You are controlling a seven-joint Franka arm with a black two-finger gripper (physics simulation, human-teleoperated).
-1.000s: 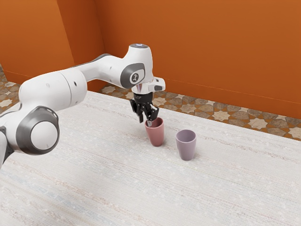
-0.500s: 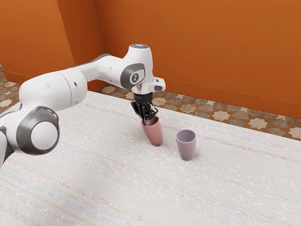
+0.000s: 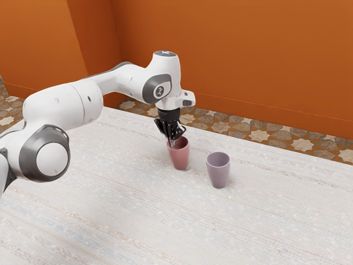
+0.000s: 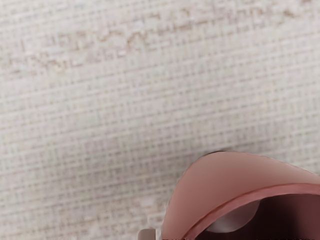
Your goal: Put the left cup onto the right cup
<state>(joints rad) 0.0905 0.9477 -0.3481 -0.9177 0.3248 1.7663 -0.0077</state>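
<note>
The left cup is a dusty pink cup (image 3: 178, 156) standing on the pale table (image 3: 110, 210) in the exterior view. My gripper (image 3: 175, 141) comes down on the cup's rim at the side toward the arm and is shut on the rim wall. The right cup is a mauve cup (image 3: 218, 169), upright and a short gap away toward the exterior view's right. In the wrist view the pink cup (image 4: 225, 187) shows its rim and outer wall right under my hand, with woven table surface (image 4: 125, 100) around it.
An orange wall (image 3: 248, 49) and a strip of patterned floor tiles (image 3: 265, 130) run behind the table's far edge. The table stretches wide toward the front and the exterior view's left.
My gripper closed on the pink cup's rim. The cup tipped toward the arm half a second ago and now stands nearly upright again, shifted slightly to the exterior view's left.
</note>
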